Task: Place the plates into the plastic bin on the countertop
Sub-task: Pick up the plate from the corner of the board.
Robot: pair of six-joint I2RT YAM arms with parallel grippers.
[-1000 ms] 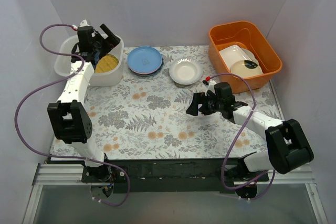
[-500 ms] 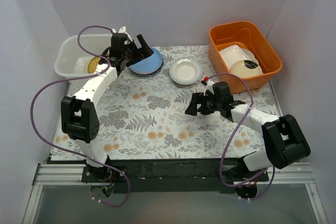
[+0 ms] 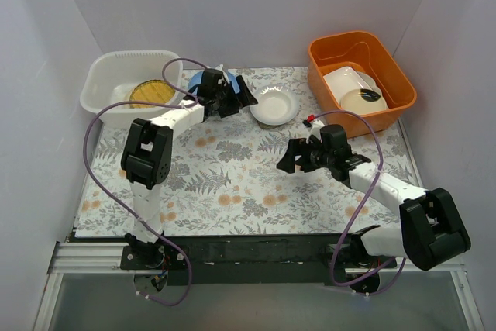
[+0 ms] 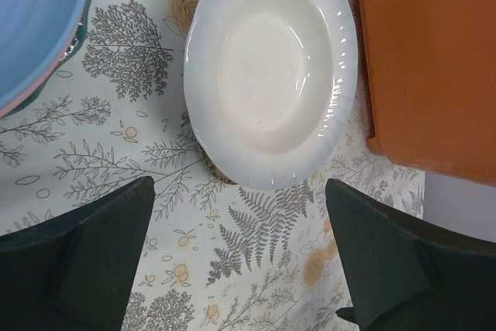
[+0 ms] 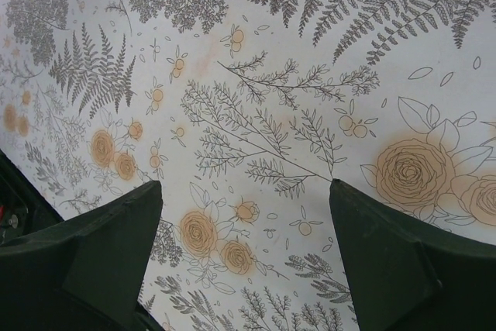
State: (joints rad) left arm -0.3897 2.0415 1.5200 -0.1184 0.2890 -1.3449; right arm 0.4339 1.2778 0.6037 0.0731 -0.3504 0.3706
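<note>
The translucent white plastic bin (image 3: pixel 108 83) stands at the back left of the countertop (image 3: pixel 232 180) with a yellow plate (image 3: pixel 149 93) lying in it. A blue plate (image 3: pixel 203 81) lies right of the bin, partly hidden by my left arm; in the left wrist view the blue plate (image 4: pixel 31 21) has a pinkish rim under it. A small white scalloped plate (image 3: pixel 273 105) lies further right, and shows in the left wrist view (image 4: pixel 271 75). My left gripper (image 3: pixel 245 97) is open and empty, low between these two plates (image 4: pixel 240 261). My right gripper (image 3: pixel 288 156) is open and empty over bare countertop (image 5: pixel 244 246).
An orange tub (image 3: pixel 360 71) at the back right holds a white rectangular dish (image 3: pixel 347 81) and a cream dish with a black blob (image 3: pixel 362 101); its wall shows in the left wrist view (image 4: pixel 426 60). White walls close in the sides and back.
My left arm has swung right from above the bin, across the blue plate, to beside the white scalloped plate. The yellow plate now lies uncovered in the bin. My right arm barely moved.
</note>
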